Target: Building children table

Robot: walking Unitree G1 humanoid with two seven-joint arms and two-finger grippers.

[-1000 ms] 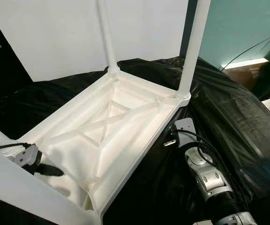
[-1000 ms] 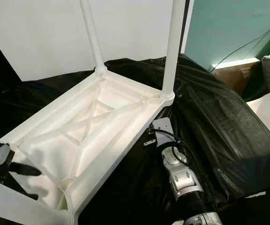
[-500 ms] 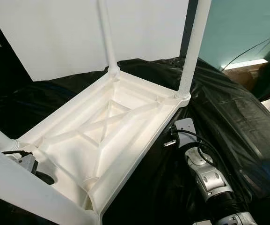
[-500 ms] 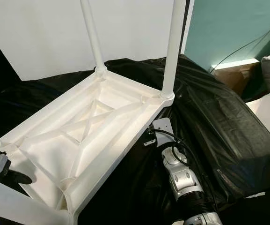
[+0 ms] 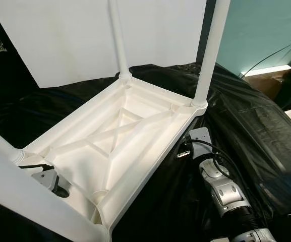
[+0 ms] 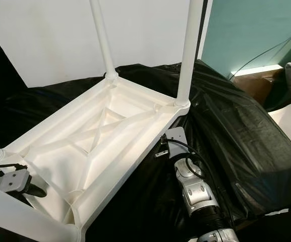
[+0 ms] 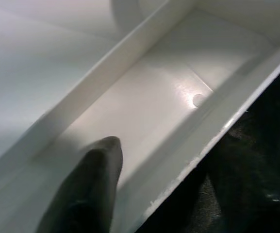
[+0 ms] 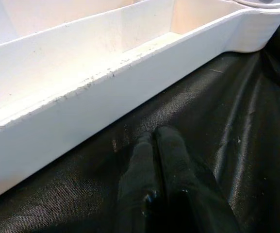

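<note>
1. The white children's table (image 5: 120, 146) lay upside down on black sheeting (image 5: 246, 121), legs upward.
2. The left gripper (image 7: 89, 189) straddled the underside tray's rim, its fingers apart.
3. The right wrist view showed the right gripper (image 8: 156, 145) clenched, empty, beside the table's outer rim.

No legible text, labels, brand marks, numbers or signs anywhere. White table (image 5: 135, 136), upside down on black sheet (image 5: 251, 131): plain moulded plastic, unmarked. White panel (image 5: 64, 35) at far side: blank. Robot arm housings near right: no readable markings.
</note>
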